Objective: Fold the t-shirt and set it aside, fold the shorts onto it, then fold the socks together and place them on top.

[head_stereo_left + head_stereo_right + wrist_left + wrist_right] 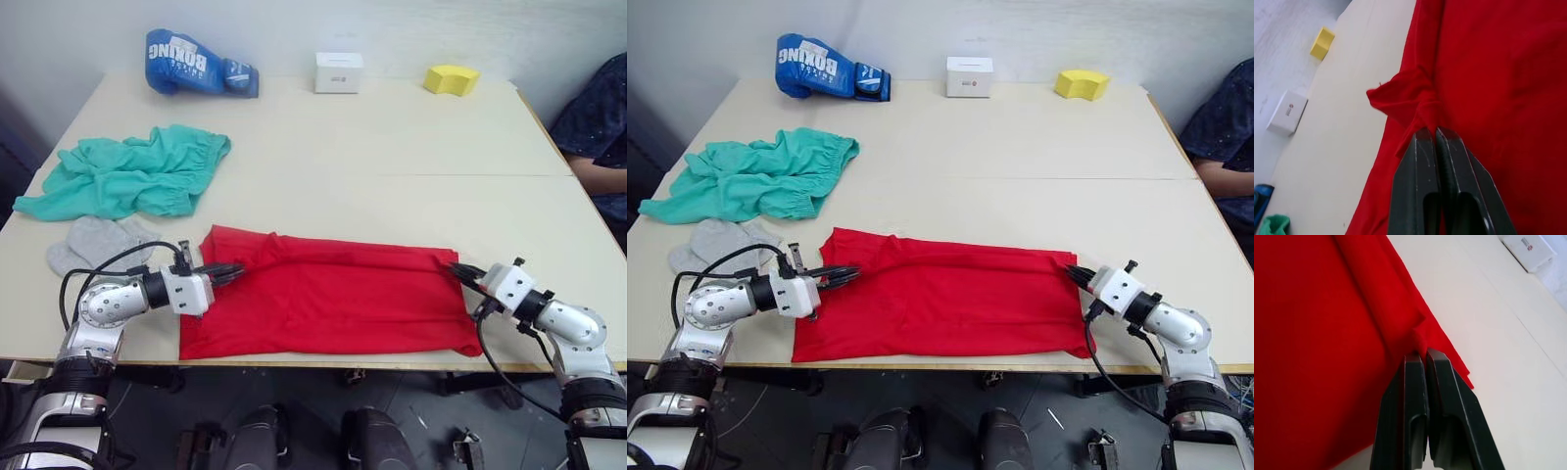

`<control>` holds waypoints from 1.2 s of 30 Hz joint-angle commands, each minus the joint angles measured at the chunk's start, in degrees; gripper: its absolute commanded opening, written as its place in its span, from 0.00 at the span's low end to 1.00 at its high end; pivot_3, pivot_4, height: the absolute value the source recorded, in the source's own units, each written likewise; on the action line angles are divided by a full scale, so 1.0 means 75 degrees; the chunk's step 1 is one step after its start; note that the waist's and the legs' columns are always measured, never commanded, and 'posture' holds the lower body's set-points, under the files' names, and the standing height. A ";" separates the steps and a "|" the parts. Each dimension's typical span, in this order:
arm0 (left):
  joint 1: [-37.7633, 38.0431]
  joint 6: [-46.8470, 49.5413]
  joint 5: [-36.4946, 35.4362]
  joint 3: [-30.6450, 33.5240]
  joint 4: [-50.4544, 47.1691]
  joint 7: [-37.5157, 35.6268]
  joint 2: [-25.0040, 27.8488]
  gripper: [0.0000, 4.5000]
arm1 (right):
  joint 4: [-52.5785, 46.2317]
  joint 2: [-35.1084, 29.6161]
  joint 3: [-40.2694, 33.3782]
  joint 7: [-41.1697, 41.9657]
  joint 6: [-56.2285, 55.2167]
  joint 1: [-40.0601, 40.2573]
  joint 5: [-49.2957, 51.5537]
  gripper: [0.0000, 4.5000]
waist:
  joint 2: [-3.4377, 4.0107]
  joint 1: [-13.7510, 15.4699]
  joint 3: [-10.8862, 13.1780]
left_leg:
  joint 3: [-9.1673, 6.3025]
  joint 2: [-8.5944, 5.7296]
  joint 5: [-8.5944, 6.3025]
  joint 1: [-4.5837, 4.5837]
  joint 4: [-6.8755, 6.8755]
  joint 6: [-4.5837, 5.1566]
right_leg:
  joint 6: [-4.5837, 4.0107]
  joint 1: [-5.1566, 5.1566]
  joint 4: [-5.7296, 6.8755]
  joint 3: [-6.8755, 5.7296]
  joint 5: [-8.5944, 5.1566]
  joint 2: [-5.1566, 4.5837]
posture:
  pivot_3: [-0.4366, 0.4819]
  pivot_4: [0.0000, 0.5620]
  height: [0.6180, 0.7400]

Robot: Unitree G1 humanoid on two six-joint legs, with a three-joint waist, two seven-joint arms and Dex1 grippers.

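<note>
The red t-shirt (328,299) lies folded into a long band along the table's front edge. My left gripper (227,272) is shut on a pinch of the t-shirt's left end, and the bunched cloth (1415,103) shows just past its fingers. My right gripper (460,271) is shut on the t-shirt's right far corner (1418,335). The teal shorts (127,176) lie crumpled at the left of the table. Light grey socks (93,242) rest just in front of the shorts, beyond my left arm.
A blue boxing glove (196,65), a white box (338,72) and a yellow block (451,78) stand along the table's far edge. A person's arm in a dark sleeve (598,137) is at the right edge. A seam (392,176) crosses the table's middle.
</note>
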 commanded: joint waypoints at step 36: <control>-0.0138 1.0287 -0.5353 0.0470 -0.3821 0.0439 -0.0167 0.22 | -0.6335 0.0594 0.0903 -0.0822 0.7423 0.0483 0.2600 0.23 | 0.0010 0.0062 -0.0011 | -0.0022 -0.0001 0.0008 -0.0006 -0.0020 -0.0024 | -0.0011 -0.0005 0.0001 -0.0003 -0.0006 0.0008 | 0.48 0.27 1.00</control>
